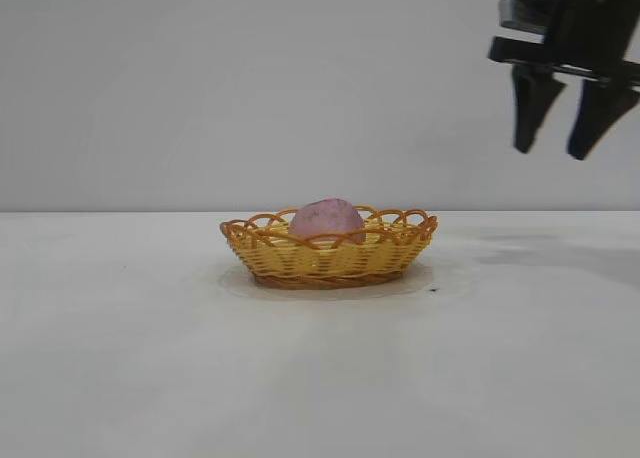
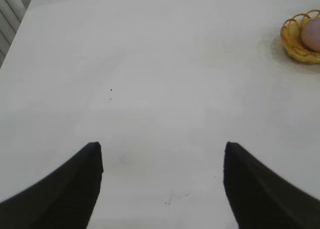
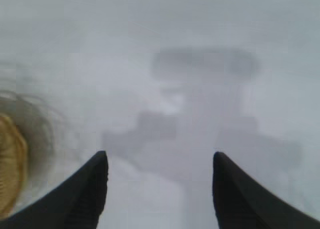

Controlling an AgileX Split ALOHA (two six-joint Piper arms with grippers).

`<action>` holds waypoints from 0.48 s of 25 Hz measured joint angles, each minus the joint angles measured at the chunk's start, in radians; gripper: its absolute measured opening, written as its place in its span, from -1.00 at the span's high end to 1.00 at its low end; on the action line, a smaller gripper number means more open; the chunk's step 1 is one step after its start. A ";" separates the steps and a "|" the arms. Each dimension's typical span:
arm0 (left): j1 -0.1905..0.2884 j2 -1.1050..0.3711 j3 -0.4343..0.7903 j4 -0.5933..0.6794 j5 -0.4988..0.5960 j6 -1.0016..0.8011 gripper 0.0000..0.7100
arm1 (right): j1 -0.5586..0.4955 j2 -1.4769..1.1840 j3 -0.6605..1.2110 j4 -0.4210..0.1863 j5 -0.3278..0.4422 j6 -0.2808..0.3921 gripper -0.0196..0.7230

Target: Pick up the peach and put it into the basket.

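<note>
Hidden: the peach's (image 1: 327, 221) lower half sits behind the basket's (image 1: 330, 254) rim; the right arm is cut off at the frame edge.
Basket: holds the peach, on the table (image 1: 150, 358).
Right gripper (image 1: 560, 133): parted, empty, high above and beside the basket.
Left gripper (image 2: 162, 159): parted, empty, basket far off.

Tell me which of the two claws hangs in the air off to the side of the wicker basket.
The right claw, open and empty, up beside the yellow woven wicker basket; the left claw sits high over bare table, far off.
</note>
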 joint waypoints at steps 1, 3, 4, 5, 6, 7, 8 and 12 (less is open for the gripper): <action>0.000 0.000 0.000 0.000 0.000 0.000 -0.40 | -0.003 -0.007 0.000 0.000 0.008 0.000 -0.09; 0.000 0.000 0.000 0.000 0.000 0.000 -0.40 | -0.007 -0.026 0.000 -0.002 0.031 0.000 -0.09; 0.000 0.000 0.000 0.000 0.000 0.000 -0.40 | -0.007 -0.037 0.000 -0.002 0.041 0.000 -0.09; 0.000 0.000 0.000 0.000 0.000 0.000 -0.40 | -0.011 -0.054 0.005 -0.004 0.049 0.000 -0.09; 0.000 0.000 0.000 0.000 0.000 0.000 -0.40 | -0.013 -0.071 0.018 -0.004 0.053 0.000 -0.09; 0.000 0.000 0.000 0.000 0.000 0.000 -0.40 | -0.015 -0.096 0.039 -0.004 0.051 0.000 -0.09; 0.000 0.000 0.000 0.000 0.000 0.000 -0.40 | -0.017 -0.126 0.068 -0.006 0.050 0.000 -0.09; 0.000 0.000 0.000 -0.002 0.000 0.000 -0.40 | -0.019 -0.255 0.212 -0.007 0.024 0.000 -0.09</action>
